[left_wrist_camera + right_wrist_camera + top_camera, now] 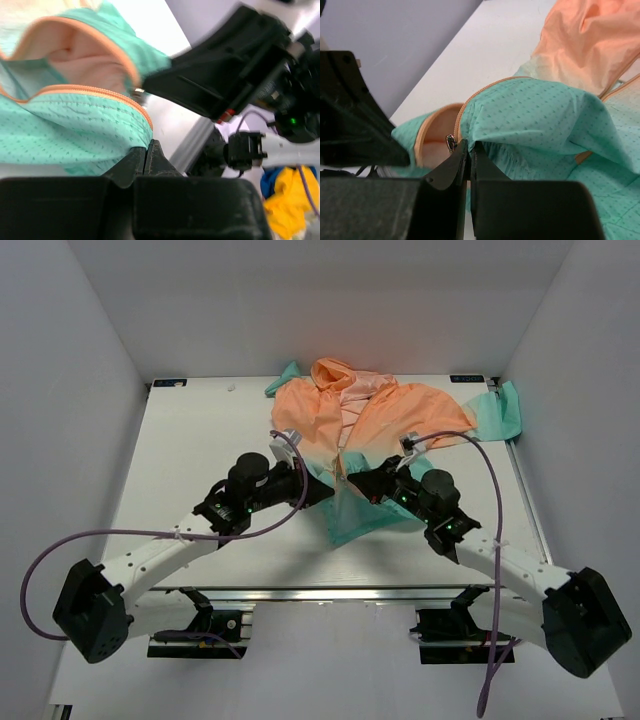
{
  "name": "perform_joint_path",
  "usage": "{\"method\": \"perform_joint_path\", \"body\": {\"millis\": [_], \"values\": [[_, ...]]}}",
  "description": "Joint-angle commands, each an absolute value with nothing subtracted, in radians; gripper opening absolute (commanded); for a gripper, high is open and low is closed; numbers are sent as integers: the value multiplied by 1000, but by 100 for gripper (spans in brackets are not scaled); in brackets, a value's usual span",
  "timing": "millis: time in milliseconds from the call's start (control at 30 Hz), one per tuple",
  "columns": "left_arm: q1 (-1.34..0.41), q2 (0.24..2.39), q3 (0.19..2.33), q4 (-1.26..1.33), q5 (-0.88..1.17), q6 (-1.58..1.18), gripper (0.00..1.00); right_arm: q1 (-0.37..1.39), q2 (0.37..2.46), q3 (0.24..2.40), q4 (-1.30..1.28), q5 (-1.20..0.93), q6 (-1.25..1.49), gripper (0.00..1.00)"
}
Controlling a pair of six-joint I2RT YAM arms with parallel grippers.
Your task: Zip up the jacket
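Observation:
The jacket (345,415) lies at the table's far middle, orange hood at the back and teal hem (352,512) toward me, lifted off the table. My left gripper (322,487) is shut on the teal hem beside the orange zipper tape (75,90), fingertips (156,150) pressed together. My right gripper (362,480) is shut on the other teal front edge (530,120), right beside the metal zipper slider (451,142). The two grippers nearly touch. The slider also shows in the left wrist view (137,93), next to the right gripper's black body (220,75).
A teal sleeve end (505,410) drapes over the table's right edge. White walls close in on the left, back and right. A metal rail (330,593) runs along the near edge. A yellow and blue cloth (287,200) lies off the table.

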State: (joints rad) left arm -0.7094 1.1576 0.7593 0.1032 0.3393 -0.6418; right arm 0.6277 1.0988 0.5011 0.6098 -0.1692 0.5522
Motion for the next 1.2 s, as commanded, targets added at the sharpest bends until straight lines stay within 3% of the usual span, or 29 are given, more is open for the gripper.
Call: {"method": "perform_joint_path", "body": {"millis": [0, 167, 300, 1167], "values": [[-712, 1083, 749, 66, 213, -653, 0, 623, 1000, 473, 635, -146, 531, 0], [-712, 1098, 721, 228, 184, -709, 0, 623, 950, 404, 713, -204, 551, 0], [-712, 1114, 678, 431, 274, -690, 0, 623, 953, 382, 761, -213, 572, 0], [-712, 1147, 660, 497, 316, -667, 0, 623, 968, 431, 792, -146, 601, 0]]}}
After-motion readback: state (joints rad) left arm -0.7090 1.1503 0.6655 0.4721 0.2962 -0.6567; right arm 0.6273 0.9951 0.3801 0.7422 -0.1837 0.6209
